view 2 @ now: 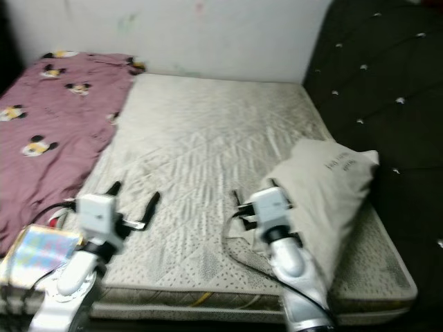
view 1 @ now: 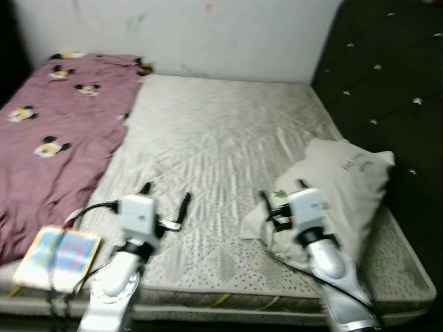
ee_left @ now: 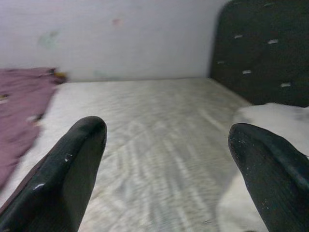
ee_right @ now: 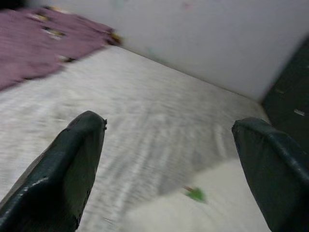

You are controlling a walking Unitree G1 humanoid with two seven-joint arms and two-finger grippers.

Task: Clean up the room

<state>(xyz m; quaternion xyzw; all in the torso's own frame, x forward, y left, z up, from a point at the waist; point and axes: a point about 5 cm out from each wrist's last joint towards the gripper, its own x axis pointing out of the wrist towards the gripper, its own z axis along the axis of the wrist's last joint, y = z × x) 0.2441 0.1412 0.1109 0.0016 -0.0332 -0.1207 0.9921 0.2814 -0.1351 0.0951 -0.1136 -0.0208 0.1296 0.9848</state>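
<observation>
A bare cream mattress (view 1: pixel 221 131) lies before me. A maroon blanket (view 1: pixel 55 131) with cartoon mouse prints covers its left side. A cream pillow (view 1: pixel 346 187) with dark lettering rests at the right, against the headboard. My left gripper (view 1: pixel 165 197) hovers open over the mattress near the front edge, with nothing between its fingers. Over the pillow's left part, my right gripper (view 1: pixel 282 194) is open as well and holds nothing. In the right wrist view the pillow (ee_right: pixel 193 208) with a small green mark lies just beyond the fingers (ee_right: pixel 67 169).
A colourful flat book or box (view 1: pixel 59 256) sits on the front left corner of the bed. A dark tufted headboard (view 1: pixel 387 76) stands along the right side. A white wall (view 1: pixel 208 34) closes off the back.
</observation>
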